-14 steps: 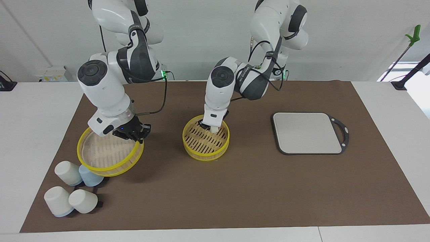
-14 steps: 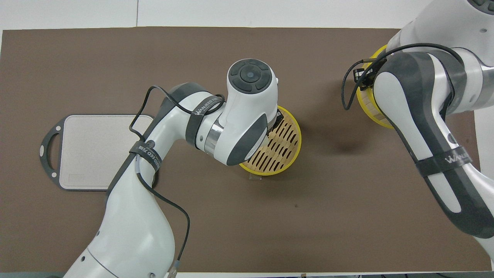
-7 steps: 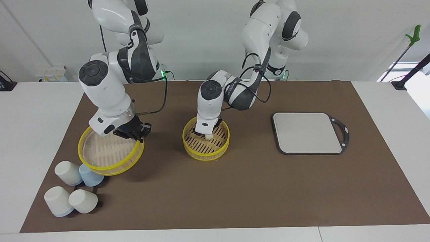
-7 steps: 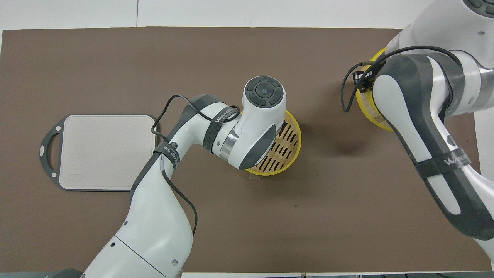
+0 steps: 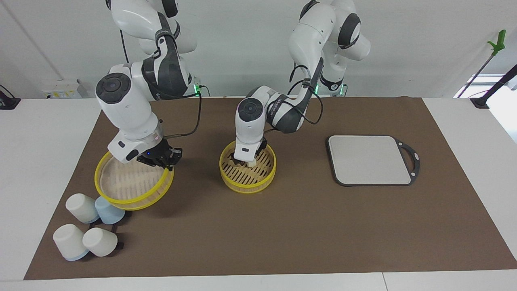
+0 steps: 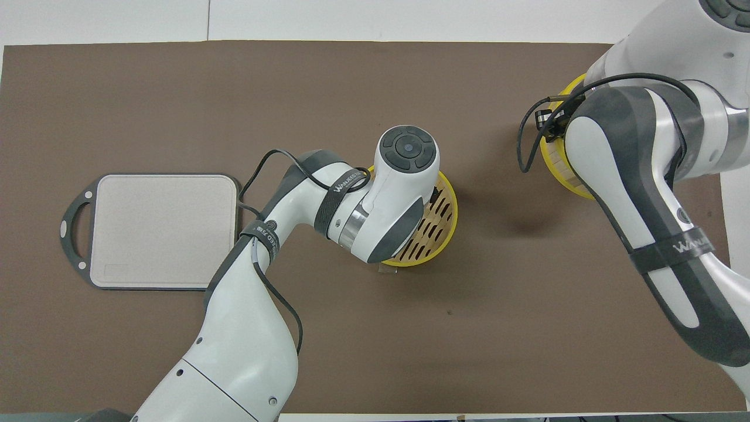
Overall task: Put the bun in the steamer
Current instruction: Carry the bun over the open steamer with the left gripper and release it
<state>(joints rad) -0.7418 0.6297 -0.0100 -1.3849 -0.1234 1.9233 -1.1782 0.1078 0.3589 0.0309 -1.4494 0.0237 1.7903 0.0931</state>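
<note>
The left gripper (image 5: pixel 247 161), letting go of the bun (image 5: pixel 252 163), is down inside the steamer (image 5: pixel 247 180), while the right gripper (image 5: pixel 159 162) grips the raised tier (image 5: pixel 133 201).

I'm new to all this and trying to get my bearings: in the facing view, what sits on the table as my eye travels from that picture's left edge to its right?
Cluster of cups → tilted yellow basket tier held by the right gripper → steamer basket with the bun under the left gripper → grey board.

Cream bun (image 5: pixel 252 163) low inside yellow-rimmed slatted steamer (image 5: pixel 247 182).
</note>
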